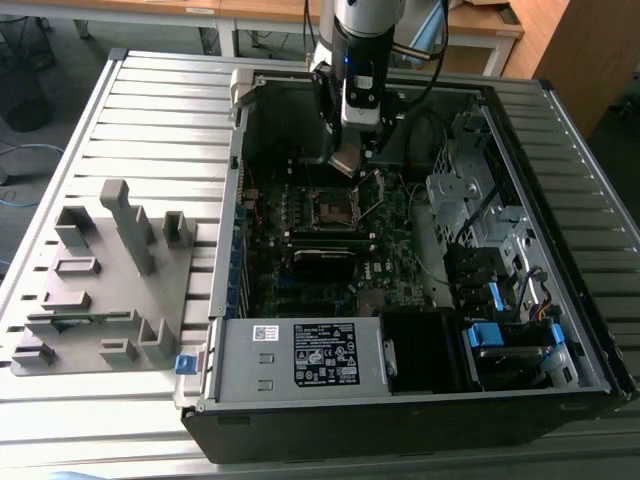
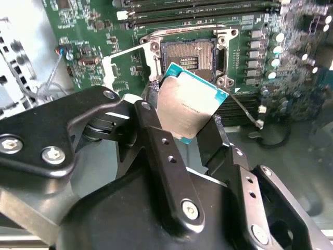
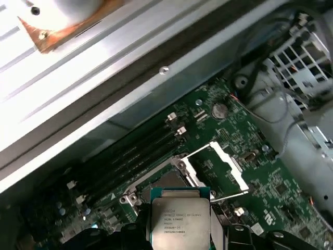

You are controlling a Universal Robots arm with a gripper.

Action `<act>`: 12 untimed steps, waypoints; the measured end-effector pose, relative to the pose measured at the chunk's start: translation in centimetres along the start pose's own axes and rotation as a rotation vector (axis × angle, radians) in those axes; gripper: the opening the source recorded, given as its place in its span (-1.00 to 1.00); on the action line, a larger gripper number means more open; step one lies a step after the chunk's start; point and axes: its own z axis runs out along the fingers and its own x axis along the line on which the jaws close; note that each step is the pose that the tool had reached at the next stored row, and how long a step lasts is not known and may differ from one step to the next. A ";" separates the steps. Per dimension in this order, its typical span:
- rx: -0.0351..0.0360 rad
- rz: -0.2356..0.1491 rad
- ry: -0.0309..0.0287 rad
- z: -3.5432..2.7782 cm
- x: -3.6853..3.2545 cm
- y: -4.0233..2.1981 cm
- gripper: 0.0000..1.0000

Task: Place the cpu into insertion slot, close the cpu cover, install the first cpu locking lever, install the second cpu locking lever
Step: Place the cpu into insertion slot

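Observation:
My gripper (image 1: 347, 160) is shut on the cpu (image 1: 346, 157), a flat square chip with a dull silver top, and holds it tilted above the dark green board inside the open computer case. In both wrist views the cpu (image 2: 190, 107) (image 3: 179, 219) sits between the black fingers (image 2: 156, 133). Just beyond it lies the insertion slot (image 2: 190, 54) (image 3: 165, 182) (image 1: 335, 208), bare with its dark centre exposed. The cpu cover (image 2: 130, 65) (image 3: 221, 172), a thin silvery frame, is swung open beside the slot. A wire locking lever (image 2: 244, 109) stands loose near the slot.
Long black memory slots (image 2: 203, 8) run beside the socket. A black module (image 1: 325, 258) lies nearer the labelled metal box (image 1: 290, 355). Drive bays and cables (image 1: 480, 220) fill the case's side on the exterior view's right. A grey holder plate (image 1: 100, 280) rests outside the case.

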 end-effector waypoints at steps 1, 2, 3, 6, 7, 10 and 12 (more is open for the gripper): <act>0.0002 0.019 -0.0018 0.01 0.00 0.00 0.07; 0.0003 0.037 -0.0034 0.02 0.00 0.00 0.07; 0.0005 0.055 -0.0050 0.02 0.00 0.00 0.07; 0.0010 0.109 -0.0100 0.04 0.00 0.00 0.07; 0.0011 0.127 -0.0117 0.05 0.00 0.00 0.07; 0.0014 0.159 -0.0145 0.05 0.00 -0.01 0.07; 0.0013 0.160 -0.0147 0.06 0.00 -0.01 0.07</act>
